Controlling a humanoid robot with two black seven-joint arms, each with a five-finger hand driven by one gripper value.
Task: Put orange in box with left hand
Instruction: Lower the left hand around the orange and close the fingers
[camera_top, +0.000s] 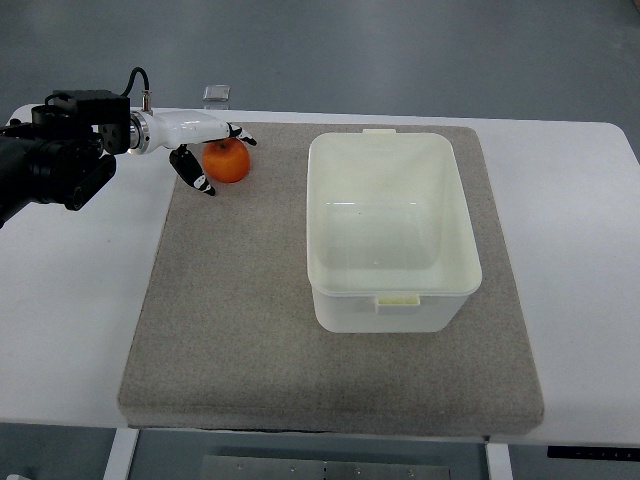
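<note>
Grey mat carries the empty box, left hand fingers spread around the orange

White table on grey-blue floor

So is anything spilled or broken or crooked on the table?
Nothing stands out. The box sits upright and empty on the mat, the orange looks whole, and the left hand is around it. No spills.
</note>
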